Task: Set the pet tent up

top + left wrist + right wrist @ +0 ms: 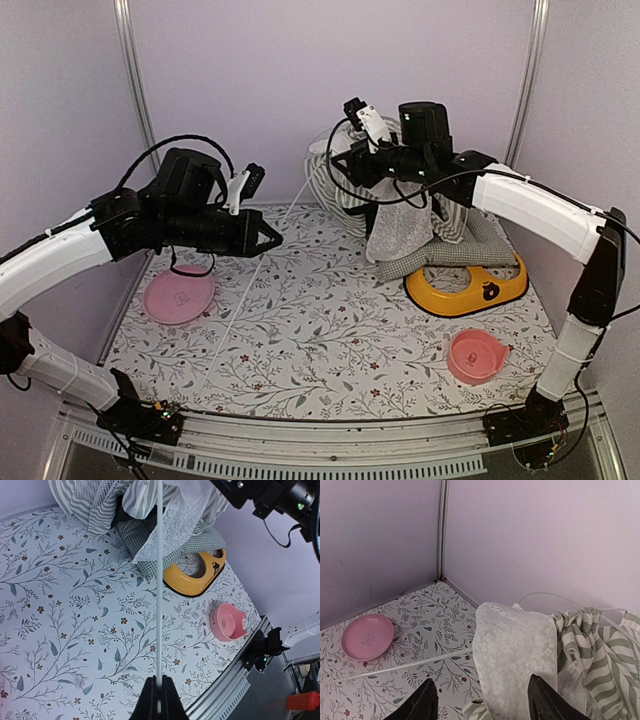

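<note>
The pet tent (340, 190) stands partly raised at the back of the mat, a bunch of grey-green and white striped fabric with its white lace curtain (400, 235) hanging in front. My left gripper (268, 240) is shut on a thin white pole (235, 310) that slants from the tent out toward the front left. In the left wrist view the pole (159, 595) runs straight out from the closed gripper (160, 682) to the tent (95, 505). My right gripper (350, 170) hovers over the tent top. Its jaws stand wide apart around the lace (515, 655), beside the striped fabric (600, 655).
A green-checked cushion (470, 250) lies under the tent's right side. A yellow bowl holder (465, 292) sits in front of it and a pink bowl (476, 355) at front right. A pink plate (180, 296) lies at the left. Walls close the back and sides.
</note>
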You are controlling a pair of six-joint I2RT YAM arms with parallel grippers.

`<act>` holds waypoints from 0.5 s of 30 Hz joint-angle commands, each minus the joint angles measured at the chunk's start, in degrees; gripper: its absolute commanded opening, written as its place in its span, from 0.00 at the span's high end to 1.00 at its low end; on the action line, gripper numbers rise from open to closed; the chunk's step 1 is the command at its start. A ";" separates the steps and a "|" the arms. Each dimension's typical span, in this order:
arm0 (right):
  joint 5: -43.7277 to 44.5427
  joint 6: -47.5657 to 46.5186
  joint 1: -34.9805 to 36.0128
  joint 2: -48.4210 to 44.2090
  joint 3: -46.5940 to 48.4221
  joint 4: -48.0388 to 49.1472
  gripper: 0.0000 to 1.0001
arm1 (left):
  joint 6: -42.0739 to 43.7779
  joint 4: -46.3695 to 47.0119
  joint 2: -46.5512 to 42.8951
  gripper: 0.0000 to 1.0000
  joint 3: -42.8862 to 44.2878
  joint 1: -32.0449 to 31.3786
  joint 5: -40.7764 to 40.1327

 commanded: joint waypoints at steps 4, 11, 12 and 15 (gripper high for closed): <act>8.06 -0.45 0.26 -0.97 1.05 0.75 0.70 | -0.06 1.49 -0.28 1.00 1.24 -0.77 -1.34; 10.09 1.82 0.18 -7.92 -7.41 3.25 1.00 | 0.00 1.48 -0.21 1.00 1.41 -0.72 -1.61; 9.33 1.87 0.15 -8.81 -8.43 3.44 1.00 | 0.07 1.48 -0.21 1.00 1.41 -0.78 -1.62; 9.02 1.79 0.18 -11.25 -10.93 3.73 1.00 | 0.23 1.48 -0.15 1.00 1.50 -0.71 -1.66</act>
